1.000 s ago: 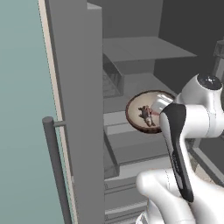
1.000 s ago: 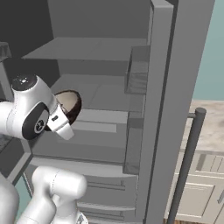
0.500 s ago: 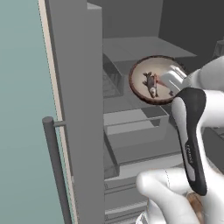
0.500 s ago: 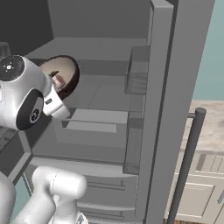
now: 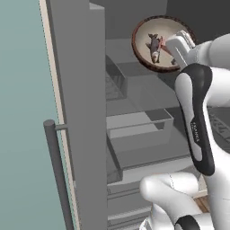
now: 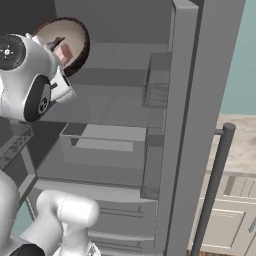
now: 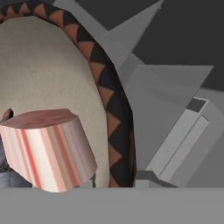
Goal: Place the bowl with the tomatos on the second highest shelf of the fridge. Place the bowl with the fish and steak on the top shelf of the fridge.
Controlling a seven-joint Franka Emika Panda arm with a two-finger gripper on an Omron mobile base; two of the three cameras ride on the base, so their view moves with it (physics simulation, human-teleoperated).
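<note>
From the left base view, we have the bowl (image 5: 160,43) with the fish (image 5: 155,47) and a bit of steak (image 5: 165,47) held high in front of the open fridge (image 5: 130,112), tipped so its inside faces the camera. The gripper (image 5: 179,45) is clamped on its right rim. Judging by its height, the bowl is at about the level of the top shelf (image 5: 123,47), so we would say the lift is done and what remains is carrying it in. We should level the bowl first; tilted like this, the contents could slide out.

From the right base view, the bowl (image 6: 65,44) sits just above and behind the arm's wrist, in front of the upper fridge (image 6: 125,100) cavity. The open door (image 6: 197,125) stands to the right, well apart, so it is no obstacle. We should push straight in above the shelf plate, then lower gently.

From the hand view, the steak (image 7: 46,148) lies against the pale inner wall of the bowl (image 7: 111,100), close to the rim we grip. The shelves and drawer lie beyond. We should let go only once the base rests flat.
</note>
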